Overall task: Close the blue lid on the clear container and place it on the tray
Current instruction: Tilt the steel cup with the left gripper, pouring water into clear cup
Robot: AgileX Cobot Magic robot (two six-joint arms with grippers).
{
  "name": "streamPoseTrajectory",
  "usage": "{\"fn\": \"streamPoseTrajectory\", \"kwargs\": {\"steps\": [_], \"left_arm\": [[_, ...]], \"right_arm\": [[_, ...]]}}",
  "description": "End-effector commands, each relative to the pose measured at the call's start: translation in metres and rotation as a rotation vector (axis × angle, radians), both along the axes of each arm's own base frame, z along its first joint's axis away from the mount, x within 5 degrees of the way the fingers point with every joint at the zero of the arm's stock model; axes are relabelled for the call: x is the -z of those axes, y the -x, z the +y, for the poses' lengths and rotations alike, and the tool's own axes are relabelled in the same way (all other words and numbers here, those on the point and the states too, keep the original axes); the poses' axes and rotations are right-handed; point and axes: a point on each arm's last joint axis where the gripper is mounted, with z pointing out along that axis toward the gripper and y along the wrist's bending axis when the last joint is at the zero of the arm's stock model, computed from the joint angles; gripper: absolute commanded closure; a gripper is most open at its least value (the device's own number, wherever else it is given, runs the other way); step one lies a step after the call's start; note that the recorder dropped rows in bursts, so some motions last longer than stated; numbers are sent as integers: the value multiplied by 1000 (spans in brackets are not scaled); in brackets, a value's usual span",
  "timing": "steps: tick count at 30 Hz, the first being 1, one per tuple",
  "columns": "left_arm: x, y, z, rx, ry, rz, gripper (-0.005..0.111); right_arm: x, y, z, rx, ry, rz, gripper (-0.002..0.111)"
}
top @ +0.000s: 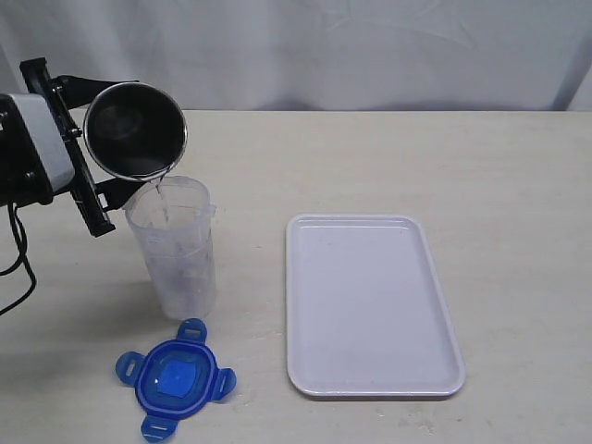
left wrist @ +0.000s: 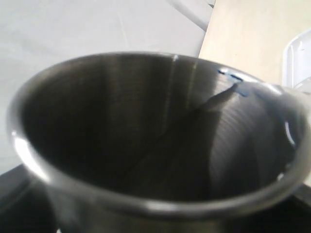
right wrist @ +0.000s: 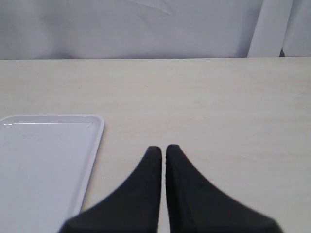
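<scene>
The clear container [top: 176, 245] stands upright on the table left of the tray [top: 370, 305], without its lid. The blue lid [top: 176, 379] lies flat on the table just in front of it. My left gripper [top: 88, 171] is shut on a shiny steel cup [top: 136, 130], tipped over the container's rim; a thin stream of water runs from the cup into it. In the left wrist view the steel cup [left wrist: 160, 136] fills the picture and hides the fingers. My right gripper [right wrist: 162, 148] is shut with nothing in it, above bare table beside the tray [right wrist: 43, 160].
A white cloth backdrop [top: 370, 46] hangs behind the light wooden table [top: 481, 166]. The tray holds nothing. The right arm does not show in the exterior view.
</scene>
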Motion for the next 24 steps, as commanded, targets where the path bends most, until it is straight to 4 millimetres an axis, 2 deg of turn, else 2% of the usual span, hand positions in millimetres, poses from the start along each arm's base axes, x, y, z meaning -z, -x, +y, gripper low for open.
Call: {"fn": "streamPoseTrajectory", "kwargs": {"steps": [1,20,24], "left_arm": [[-11,-1,0,4,26,-66,107],[-11,-1,0,5,21,-71,107],[-12,-1,0,-9,116,13,107]], "right_arm": [[0,0,0,0,13,-13,104],[0,0,0,0,13,-13,104],[0,0,0,0,13,-13,104]]}}
